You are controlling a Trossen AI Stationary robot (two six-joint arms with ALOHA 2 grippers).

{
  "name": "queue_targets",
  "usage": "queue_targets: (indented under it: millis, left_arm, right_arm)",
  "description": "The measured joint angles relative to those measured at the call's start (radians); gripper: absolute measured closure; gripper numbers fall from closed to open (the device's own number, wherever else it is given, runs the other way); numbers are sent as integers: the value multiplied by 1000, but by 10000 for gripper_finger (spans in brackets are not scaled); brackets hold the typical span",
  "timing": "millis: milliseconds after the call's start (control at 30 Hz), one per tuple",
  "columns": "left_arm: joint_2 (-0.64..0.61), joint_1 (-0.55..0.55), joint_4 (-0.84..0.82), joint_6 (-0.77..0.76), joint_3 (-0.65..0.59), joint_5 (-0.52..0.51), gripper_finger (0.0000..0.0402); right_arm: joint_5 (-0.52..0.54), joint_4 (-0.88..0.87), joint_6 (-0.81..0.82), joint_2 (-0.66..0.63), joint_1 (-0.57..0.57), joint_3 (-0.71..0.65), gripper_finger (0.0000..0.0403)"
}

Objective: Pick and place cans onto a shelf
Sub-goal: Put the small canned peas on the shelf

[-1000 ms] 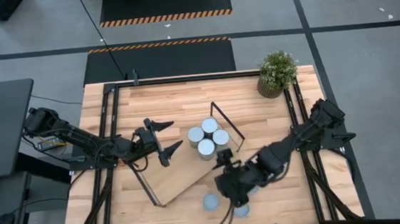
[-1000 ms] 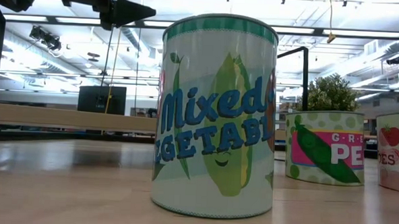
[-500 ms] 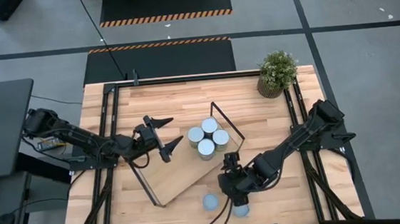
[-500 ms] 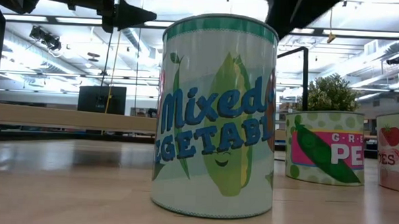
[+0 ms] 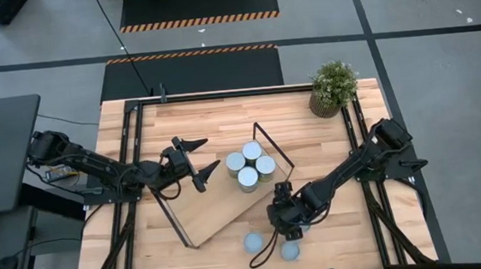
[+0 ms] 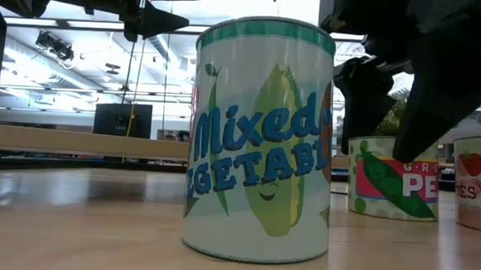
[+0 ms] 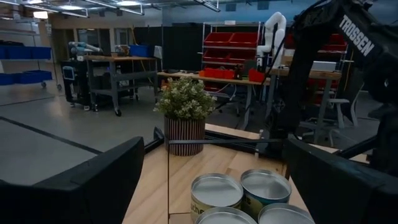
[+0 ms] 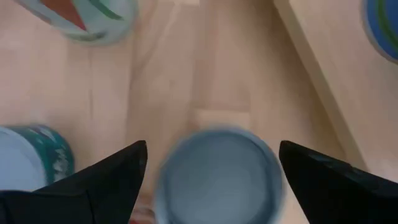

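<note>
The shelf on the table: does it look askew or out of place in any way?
Yes. The shelf lies at an angle to the table edges, with four cans clustered at one end. No can is tipped or spilled.

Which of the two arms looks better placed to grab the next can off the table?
The right. Its gripper hangs open just above a loose can on the table, fingers either side. The left gripper hovers open over the shelf, away from the loose cans.

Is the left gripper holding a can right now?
No, the left gripper hovers open and empty above the shelf, beside the four cans standing on it.
</note>
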Motion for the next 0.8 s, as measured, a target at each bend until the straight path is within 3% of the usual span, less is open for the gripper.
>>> queue_targets:
  millis: [300,633,800]
  left_arm:
    - [0,-2,0,-3,0,0,13]
    - [0,-2,0,13,0,0,13]
    - [0,-2,0,-13,0,0,13]
  right_arm:
    - [-1,14,0,-2,1,-26,34]
    - [0,9,-45,-2,-5,-37,100]
    - [-23,-26,-70,-2,-16,14,105]
